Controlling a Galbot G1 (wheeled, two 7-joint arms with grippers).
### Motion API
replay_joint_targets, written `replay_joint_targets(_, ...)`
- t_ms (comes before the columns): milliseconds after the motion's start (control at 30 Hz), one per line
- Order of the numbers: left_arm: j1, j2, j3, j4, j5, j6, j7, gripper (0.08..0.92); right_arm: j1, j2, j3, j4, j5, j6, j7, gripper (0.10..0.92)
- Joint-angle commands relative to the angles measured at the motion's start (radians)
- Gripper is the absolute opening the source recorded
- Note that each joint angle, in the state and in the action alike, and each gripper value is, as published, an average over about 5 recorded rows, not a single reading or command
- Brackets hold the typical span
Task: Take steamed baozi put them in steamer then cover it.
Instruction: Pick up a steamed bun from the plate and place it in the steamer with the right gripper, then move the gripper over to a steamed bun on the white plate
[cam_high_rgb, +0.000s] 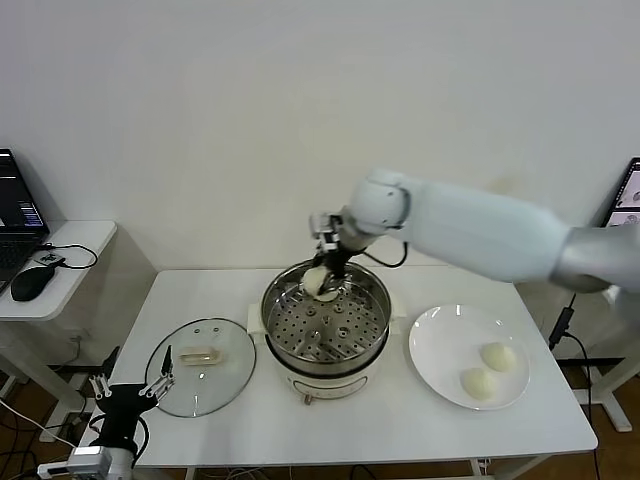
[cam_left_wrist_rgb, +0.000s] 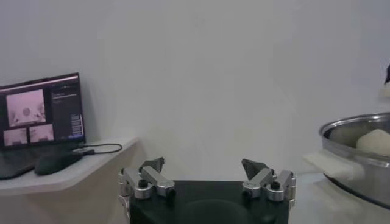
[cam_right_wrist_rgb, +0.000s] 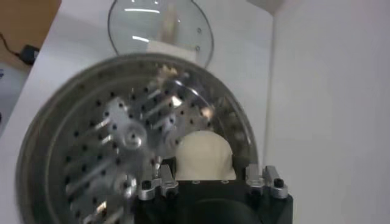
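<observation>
Baozi number two (cam_high_rgb: 321, 283) is in the right gripper (cam_high_rgb: 327, 268), pinched between the fingers and hanging just over the back rim of the steamer (cam_high_rgb: 326, 322). From the right wrist view the bun (cam_right_wrist_rgb: 204, 157) fills the space between the two fingers, cream-white and smooth, with the perforated tray (cam_right_wrist_rgb: 131, 149) spread out beneath it. The right arm reaches in from the right side of the table, elbow high, wrist bent down toward the pot.

Below the bun, the tray's holes show clearly and the pot's steel wall shines all round; I can't make out for sure whether another bun already sits on the tray in the head view, though the left wrist view catches a pale rounded shape (cam_left_wrist_rgb: 375, 141) just above the steamer's rim (cam_left_wrist_rgb: 356, 125).

To the right of the steamer sits the white plate (cam_high_rgb: 440, 345), and two more baozi (cam_high_rgb: 498, 356) rest on it side by side, one (cam_high_rgb: 479, 383) nearer the front edge.

On the other side of the pot, the cover (cam_high_rgb: 201, 365) lies flat on the table (cam_high_rgb: 360, 425), glass down, its cream handle on top, rim nearly touching the steamer's base.

Down at the front left corner, the left gripper (cam_high_rgb: 132, 385) waits off the table edge, fingers spread wide and holding nothing. Beyond it, a side desk carries a laptop (cam_left_wrist_rgb: 41, 119) and a mouse (cam_left_wrist_rgb: 56, 162).
</observation>
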Motion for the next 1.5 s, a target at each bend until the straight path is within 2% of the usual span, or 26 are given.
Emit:
replay_joint_targets(33,0.0,-0.001,-0.003,0.0,0.007,-0.004,0.0,0.823,-0.08,0.139,-0.016,-0.086,0.012,-0.031,0.02,0.585)
replay_joint_targets(367,-0.002,0.0,0.0,0.0,0.005,-0.005,0.001,0.823,-0.102,0.156,-0.025,-0.12,-0.026,-0.039,0.028,0.597)
replay_joint_targets(633,-0.004,0.005,0.001,-0.007,0.003,-0.003,0.002,0.823,-0.014,0.056,0.014,-0.044,-0.034,-0.035,-0.027,0.785)
replay_joint_targets(867,0.002,0.014,0.002,-0.022,-0.001,0.001,0.005,0.823,0.139,-0.217,0.001,0.124,-0.049,0.036,-0.137,0.822)
replay_joint_targets(1067,0.006,0.023,0.011,-0.025,-0.003,0.002,0.007,0.823,0.154,-0.522,-0.007,0.278,-0.163,0.172,-0.235,0.823)
replay_joint_targets(1233,0.018,0.034,0.013,-0.02,-0.004,0.001,0.008,0.823,0.086,-0.763,0.023,0.364,-0.264,0.247,-0.276,0.823)
replay_joint_targets(1500,0.027,0.036,0.023,-0.001,0.003,0.0,0.009,0.823,-0.193,-0.975,0.234,0.418,-0.405,0.32,-0.284,0.822)
